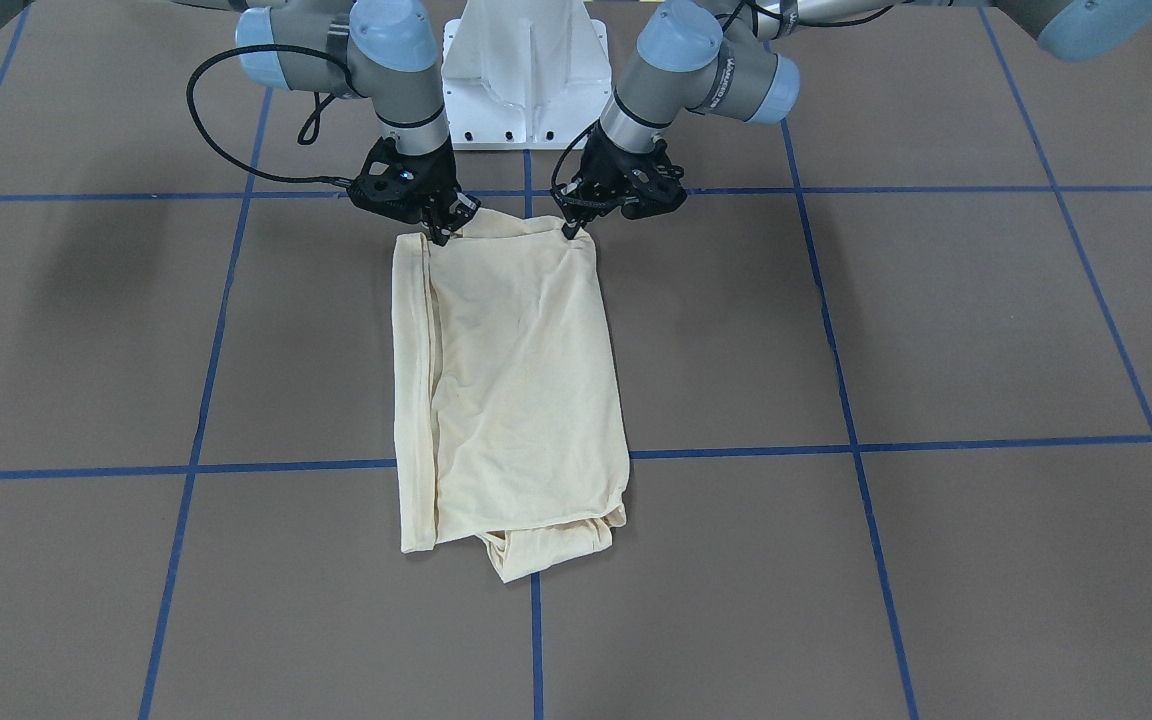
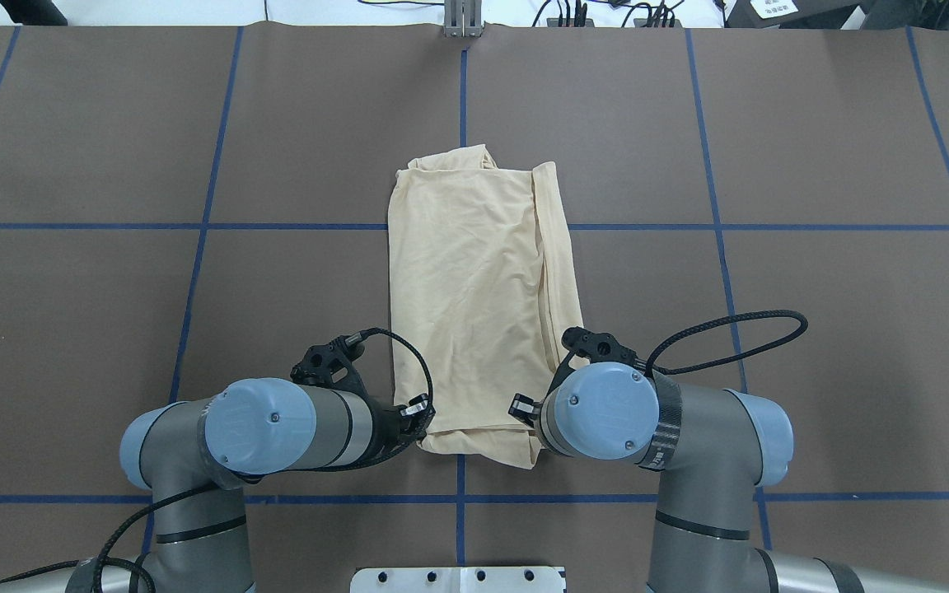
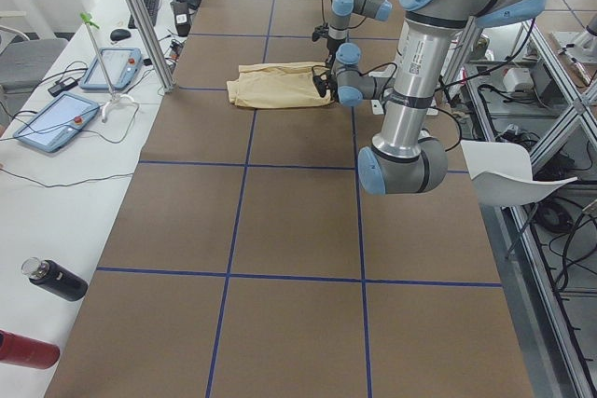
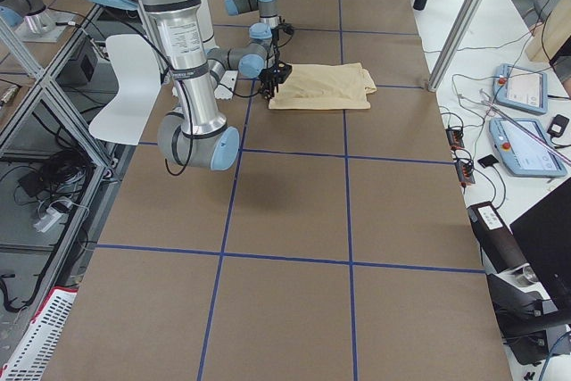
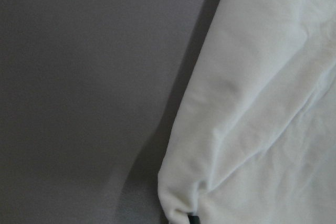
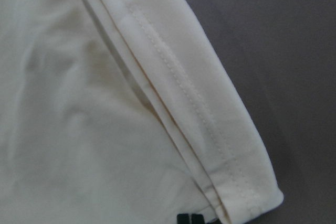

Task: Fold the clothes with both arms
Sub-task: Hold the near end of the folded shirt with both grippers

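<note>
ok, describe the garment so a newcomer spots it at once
On the brown table gridded with blue tape, the left arm and right arm reach toward the middle. Held by one near corner in the left jaws, with the right jaws closing at the other, lies the shirt, folded into a long strip. It alone is pale cream and wrinkled.

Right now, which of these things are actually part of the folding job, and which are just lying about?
Part of the job: the cream shirt; the left pincer and right pincer, each at one of its near corners.

Just lying about: black bottle, red bottle and a blue-edged tablet on the white side bench.
</note>
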